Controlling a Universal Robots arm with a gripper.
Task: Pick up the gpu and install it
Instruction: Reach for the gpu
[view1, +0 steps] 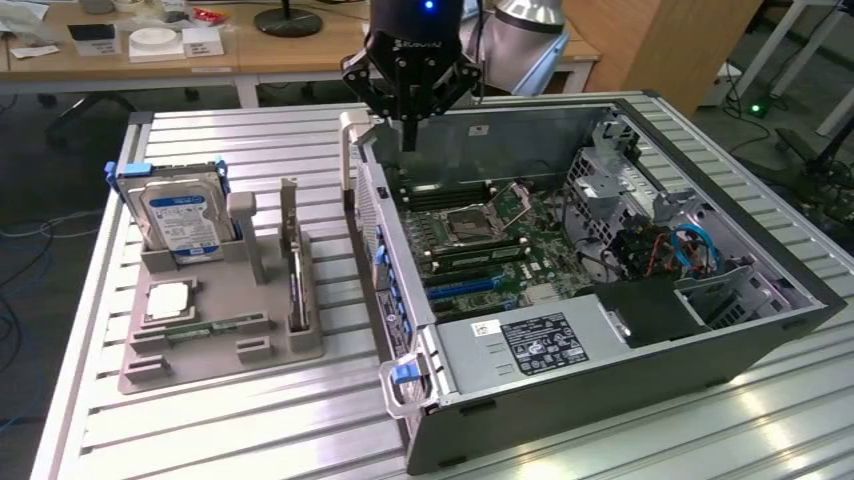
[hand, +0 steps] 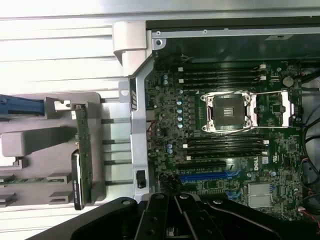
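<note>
The gpu (view1: 295, 268) stands on edge in a slot of the grey holder (view1: 200, 350) at the exterior view's left, a thin card with a green board and a black cooler. In the wrist view the gpu (hand: 83, 150) appears edge-on beside the case wall. My gripper (view1: 410, 138) hangs above the left part of the open computer case (view1: 747, 330), to the right of and beyond the gpu and well apart from it. Its black fingers (hand: 165, 217) are shut together with nothing between them.
A silver hard drive (view1: 183, 218) with a blue-white label stands at the holder's far end, and a RAM stick (view1: 220, 325) stands on edge near its front. Inside the case are the motherboard (view1: 474, 245), its CPU socket (hand: 230, 111) and a blue slot (hand: 210, 176). Desks stand behind the table.
</note>
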